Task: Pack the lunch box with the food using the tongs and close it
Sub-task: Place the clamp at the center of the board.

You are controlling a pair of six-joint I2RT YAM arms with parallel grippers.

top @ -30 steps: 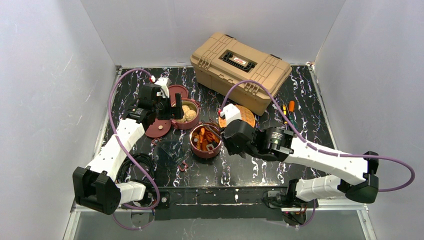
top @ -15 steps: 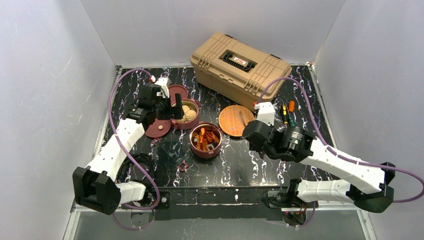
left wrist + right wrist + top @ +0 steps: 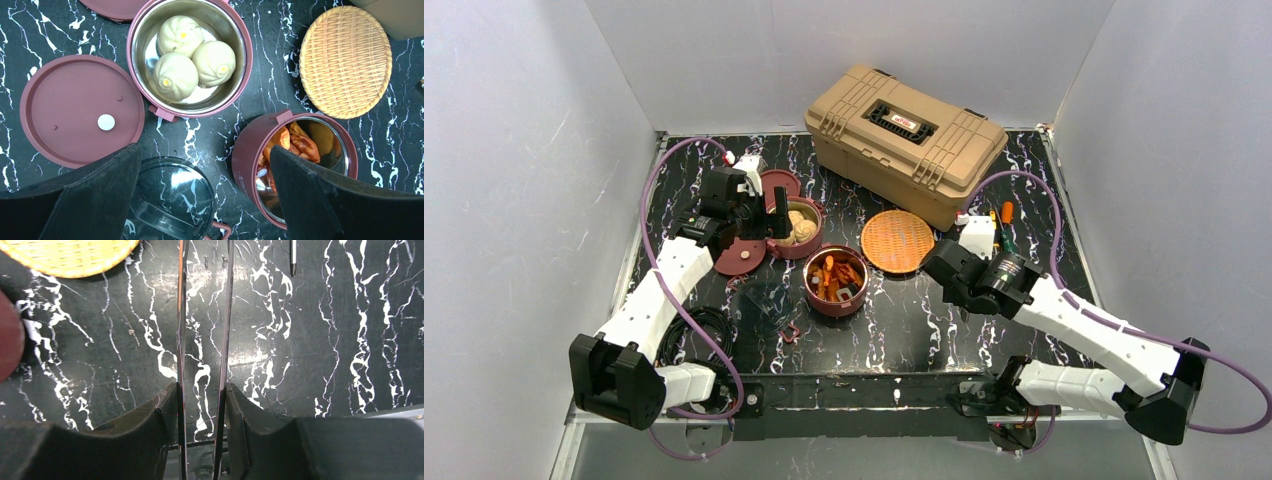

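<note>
Packing looks done!
Right pincer (image 3: pixel 202 390) pinches slim dark metal tongs (image 3: pixel 181 315) aside; left pincer (image 3: pixel 204 150) hovers spread over maroon steel-lined bowls (image 3: pixel 250 150), likely for lidding.

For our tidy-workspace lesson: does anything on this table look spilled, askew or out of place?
Nothing is spilled: the buns lie in one bowl, the orange chunks in the other bowl. Only the tan toolbox, the screwdrivers and the coiled black cable look out of place near the food.
</note>
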